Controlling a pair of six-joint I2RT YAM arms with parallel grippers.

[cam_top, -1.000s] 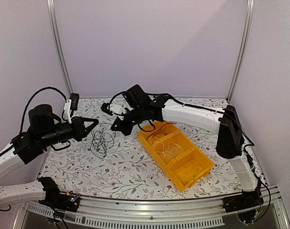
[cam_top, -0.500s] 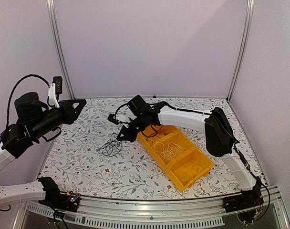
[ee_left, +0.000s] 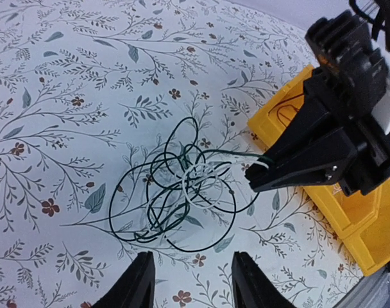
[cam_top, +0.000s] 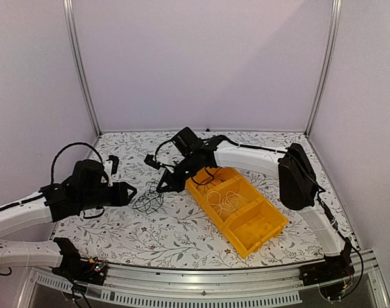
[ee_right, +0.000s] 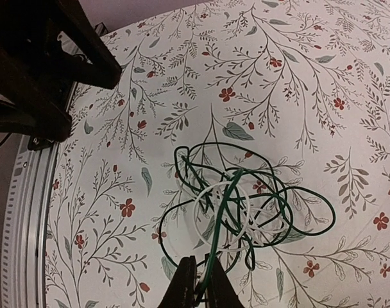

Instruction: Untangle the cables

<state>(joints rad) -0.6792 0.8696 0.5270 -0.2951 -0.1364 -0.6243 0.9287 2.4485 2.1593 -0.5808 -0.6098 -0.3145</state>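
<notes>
A tangle of thin dark green and white cables (cam_top: pixel 148 202) lies on the flowered table, just left of the yellow bin. My right gripper (cam_top: pixel 164 186) reaches down at the tangle's right edge. In its wrist view the right gripper (ee_right: pixel 201 290) is shut on a green strand (ee_right: pixel 221 219) and a white one, which rise from the heap into the jaws. My left gripper (cam_top: pixel 127 192) sits low on the tangle's left side. In the left wrist view the left gripper (ee_left: pixel 192 285) is open and empty, just short of the cables (ee_left: pixel 169 205), with the right gripper (ee_left: pixel 253 174) beyond them.
The yellow bin (cam_top: pixel 259 239) has three compartments and lies diagonally right of centre, with loose white cables (cam_top: pixel 224 200) in its middle compartment. Its corner (ee_left: pixel 362 218) shows behind the right gripper. The left arm's dark body (ee_right: pixel 41 64) fills the top left of the right wrist view.
The left gripper let go of the cables, swung up to the left, then came back down beside them, now open. The tangle dropped onto the table. The right gripper lowered, still pinching the strands.
</notes>
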